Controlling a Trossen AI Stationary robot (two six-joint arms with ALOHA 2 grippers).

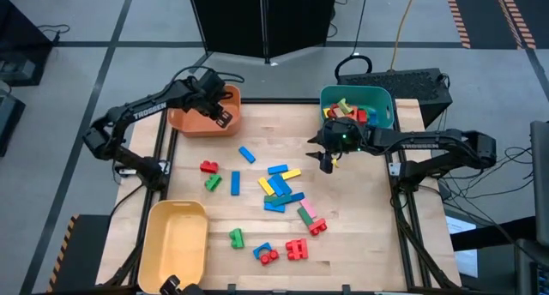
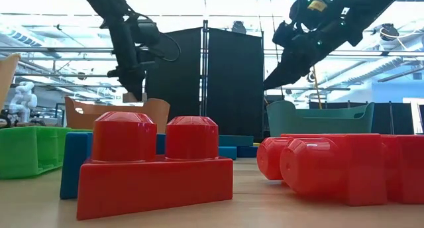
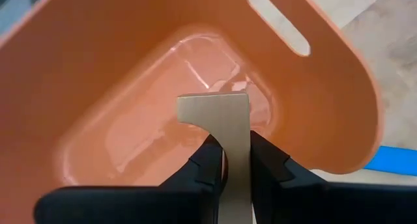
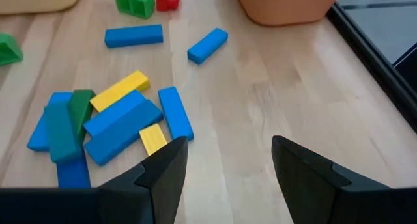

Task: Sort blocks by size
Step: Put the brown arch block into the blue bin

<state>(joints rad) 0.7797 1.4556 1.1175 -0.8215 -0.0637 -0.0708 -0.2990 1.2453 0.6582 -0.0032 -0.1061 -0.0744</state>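
Over the orange plastic bin (image 1: 199,117) at the table's far left corner, the left gripper (image 3: 236,160) hangs with its two dark fingers (image 3: 207,164) pinched on a flat tan block with a notched, arch-like end (image 3: 221,116), which hangs above the bin's glossy floor without touching it. The right gripper (image 4: 228,160) hovers above the pale wooden table (image 1: 360,235), just in front of the teal plastic bin (image 1: 377,99) at the far right corner; its fingers stand well apart with nothing between them. That teal bin already holds several small red, yellow and green blocks (image 1: 350,113). On the tabletop, below and ahead of the right gripper, lies a loose cluster of flat blue, yellow and green bars (image 4: 114,116), some overlapping. Two separate blue bars (image 4: 207,45) lie nearer the orange bin, and a small red studded brick (image 1: 208,166) sits beside a green piece (image 1: 212,183). Toward the near edge are a green studded brick (image 1: 236,237), a red and blue piece (image 1: 266,254), a red studded brick (image 1: 297,249) and a pink and green bar (image 1: 310,218). A yellow plastic bin (image 1: 176,243) stands at the near left corner.
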